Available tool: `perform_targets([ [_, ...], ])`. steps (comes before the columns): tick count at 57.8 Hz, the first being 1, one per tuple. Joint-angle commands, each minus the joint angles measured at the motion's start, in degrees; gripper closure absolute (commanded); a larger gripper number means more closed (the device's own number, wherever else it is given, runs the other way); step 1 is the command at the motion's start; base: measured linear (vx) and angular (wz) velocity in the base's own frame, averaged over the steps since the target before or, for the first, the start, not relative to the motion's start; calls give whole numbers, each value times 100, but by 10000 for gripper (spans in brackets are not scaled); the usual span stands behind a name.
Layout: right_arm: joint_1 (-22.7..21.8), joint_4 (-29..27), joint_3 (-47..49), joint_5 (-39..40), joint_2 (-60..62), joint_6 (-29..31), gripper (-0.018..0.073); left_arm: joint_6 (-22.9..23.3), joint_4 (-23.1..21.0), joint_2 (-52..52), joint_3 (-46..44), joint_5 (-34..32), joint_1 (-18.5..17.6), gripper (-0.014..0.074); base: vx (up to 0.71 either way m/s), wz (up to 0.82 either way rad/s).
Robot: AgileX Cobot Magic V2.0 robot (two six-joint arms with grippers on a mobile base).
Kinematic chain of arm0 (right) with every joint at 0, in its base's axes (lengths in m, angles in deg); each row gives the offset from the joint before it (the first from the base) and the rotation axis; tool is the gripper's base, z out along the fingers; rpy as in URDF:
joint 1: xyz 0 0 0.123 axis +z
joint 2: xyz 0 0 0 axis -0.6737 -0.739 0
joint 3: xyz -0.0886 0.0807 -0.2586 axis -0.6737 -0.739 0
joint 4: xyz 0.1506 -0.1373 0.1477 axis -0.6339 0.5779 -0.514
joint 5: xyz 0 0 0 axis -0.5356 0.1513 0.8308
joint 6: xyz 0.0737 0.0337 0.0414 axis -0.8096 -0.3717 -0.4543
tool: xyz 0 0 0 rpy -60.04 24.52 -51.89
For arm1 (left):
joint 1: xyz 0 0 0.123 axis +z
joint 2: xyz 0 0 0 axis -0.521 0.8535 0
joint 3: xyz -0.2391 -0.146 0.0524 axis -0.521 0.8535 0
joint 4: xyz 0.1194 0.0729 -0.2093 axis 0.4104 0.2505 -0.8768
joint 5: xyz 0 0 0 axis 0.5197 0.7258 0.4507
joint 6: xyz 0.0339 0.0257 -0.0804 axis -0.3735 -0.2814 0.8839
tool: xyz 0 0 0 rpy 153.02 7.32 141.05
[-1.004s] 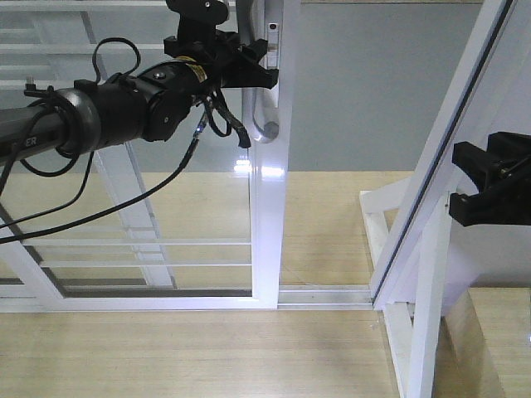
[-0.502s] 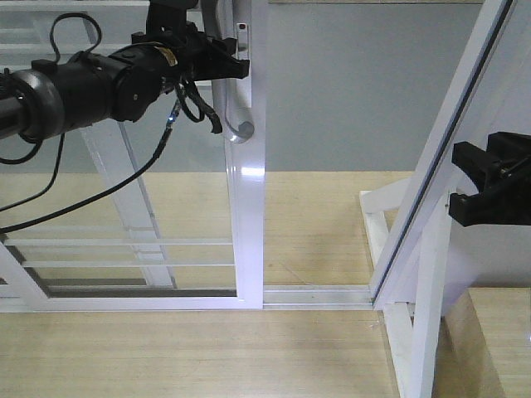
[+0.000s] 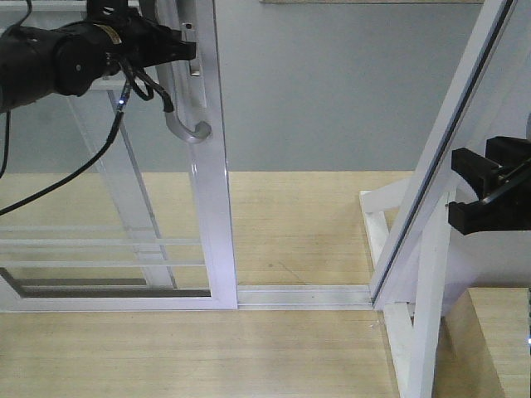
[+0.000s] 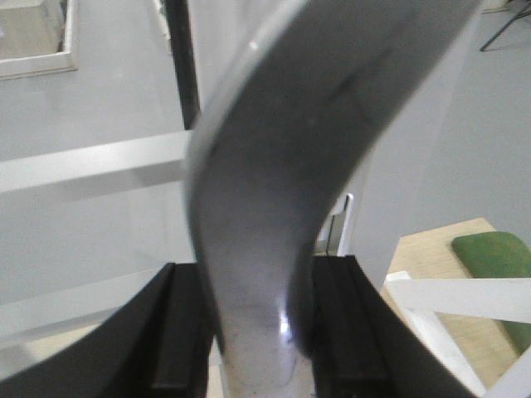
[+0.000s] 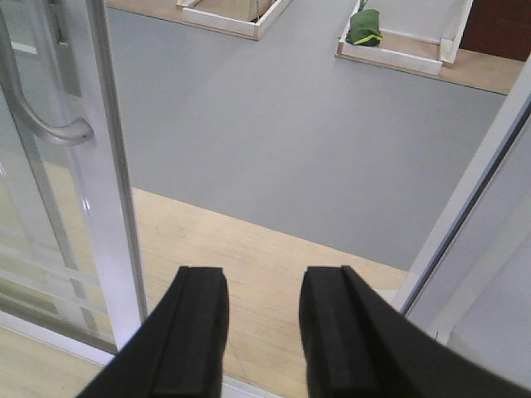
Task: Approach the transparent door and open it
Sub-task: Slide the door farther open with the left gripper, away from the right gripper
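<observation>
While the left end effector (image 3: 184,50) reaches in from the far left, its two black fingers (image 4: 178,332) sit tight on both sides of the handle (image 3: 184,99), so it is gripping the handle. From the left wrist view the silver-grey bar fills most of the picture, with one black finger on each side of it, touching it.

That handle is a long curved bar fixed to the white frame of the transparent door (image 3: 108,207). The door is a tall glass panel with thin white bars across it low down. It stands on the left side of the scene, with its right edge on a white track (image 3: 303,294) on the floor. A wide gap shows between the door's right edge and the slanted white frame (image 3: 448,149) on the right. Through that gap I see a grey floor (image 3: 348,91) far off and a wooden floor (image 3: 315,224) nearer.

On the right, the right end effector (image 5: 261,332) hangs well apart from the door, close to the slanted frame. Its two black fingers have a clear gap between them and hold nothing, so it is open. It points at the wooden floor and the gap. From its wrist view, the door and handle (image 5: 41,116) are at the left, and a green thing (image 5: 365,26) lies far away on a wooden surface past the grey floor, beside a low white frame.
</observation>
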Motion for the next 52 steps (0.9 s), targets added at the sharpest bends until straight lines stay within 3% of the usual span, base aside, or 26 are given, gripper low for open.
perform_targets([
  [1, -30, 39, 179, 419, 39, 123, 253, -3, 88, -484, -206, -519, 230, 230, 0, 0],
  [14, -30, 39, 179, 419, 39, 123, 253, -3, 404, -764, -206, -307, 474, 230, 0, 0],
  [24, -30, 39, 179, 424, 39, 123, 253, -3, 398, -1028, -19, -40, 557, 230, 0, 0],
  [41, -30, 39, 179, 424, 39, 123, 253, -163, 414, -2100, 1492, -191, 561, 230, 0, 0],
  [52, -30, 34, 179, 420, 39, 116, 253, -402, 408, -3172, 2631, -217, 800, 230, 0, 0],
])
